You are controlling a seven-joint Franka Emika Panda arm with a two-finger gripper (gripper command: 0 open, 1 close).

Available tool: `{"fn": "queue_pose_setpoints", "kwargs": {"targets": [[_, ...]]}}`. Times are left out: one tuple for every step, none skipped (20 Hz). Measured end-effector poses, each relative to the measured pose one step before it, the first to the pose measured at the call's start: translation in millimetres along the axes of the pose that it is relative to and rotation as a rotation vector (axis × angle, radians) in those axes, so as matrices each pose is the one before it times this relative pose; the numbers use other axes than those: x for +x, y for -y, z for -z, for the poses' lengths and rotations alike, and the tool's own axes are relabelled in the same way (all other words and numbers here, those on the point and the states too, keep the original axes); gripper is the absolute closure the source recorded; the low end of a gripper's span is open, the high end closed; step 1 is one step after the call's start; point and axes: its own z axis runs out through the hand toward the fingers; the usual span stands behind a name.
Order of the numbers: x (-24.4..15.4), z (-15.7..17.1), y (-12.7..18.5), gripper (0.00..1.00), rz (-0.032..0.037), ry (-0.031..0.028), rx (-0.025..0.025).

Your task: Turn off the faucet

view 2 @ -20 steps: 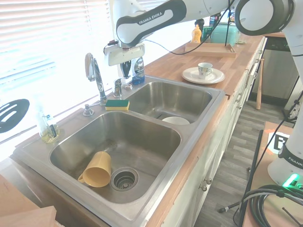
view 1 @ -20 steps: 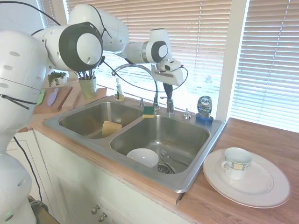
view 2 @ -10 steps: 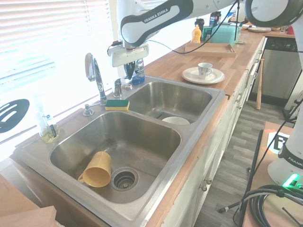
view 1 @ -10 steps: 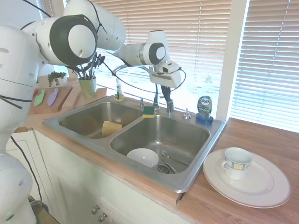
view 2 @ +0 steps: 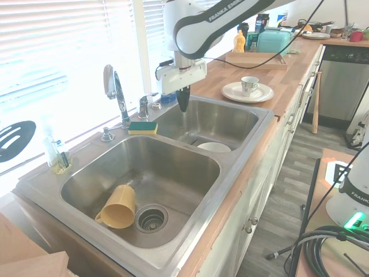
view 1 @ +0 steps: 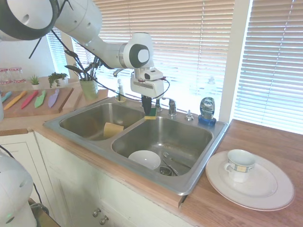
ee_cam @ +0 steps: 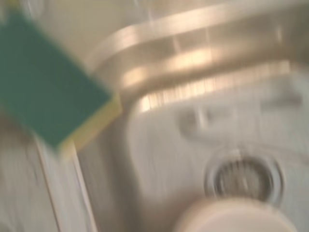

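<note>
the gripper (view 2: 183, 106) is hanging over the sink basin with the white bowl, fingers pressed together and holding nothing, clear of the faucet (view 2: 115, 92). the faucet is standing behind the sponge (view 2: 142, 127), its lever handle (view 2: 143, 104) beside it.

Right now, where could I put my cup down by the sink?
Bare wooden counter lies behind the white plate, right of the steel sink. The sink's back ledge is crowded: chrome faucet, green-and-yellow sponge, blue soap bottle.
</note>
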Motion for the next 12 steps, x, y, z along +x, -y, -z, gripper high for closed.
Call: {"fn": "queue_pose_setpoints", "kwargs": {"targets": [[-6.33, 3.57, -13.42, 1.00, 0.00286, 0.00520, -0.00322], [-7.37, 4.56, -14.37, 1.00, 0.00441, 0.00437, -0.00292], [-7.80, 3.93, -14.58, 1.00, 0.00373, 0.00374, -0.00297], [-8.09, 2.98, -14.82, 1.00, 0.00375, 0.00304, -0.00242], [-8.54, 1.84, -15.57, 1.00, 0.00477, 0.00269, -0.00334], [-8.21, 0.46, -15.44, 1.00, 0.00378, 0.00208, -0.00356], [-7.88, -1.01, -16.01, 1.00, 0.00391, 0.00294, -0.00475], [-7.87, -2.50, -16.32, 1.00, 0.00288, 0.00425, -0.00503], [-8.06, -3.96, -16.14, 1.00, -0.00019, 0.00422, -0.00544], [-7.35, -4.62, -15.12, 0.00, -0.00177, 0.00449, -0.00347], [-6.04, -3.54, -13.08, 0.00, -0.00396, 0.00435, 0.00087], [-4.96, -2.61, -11.08, 0.00, -0.00188, 0.00414, 0.00317]]}}
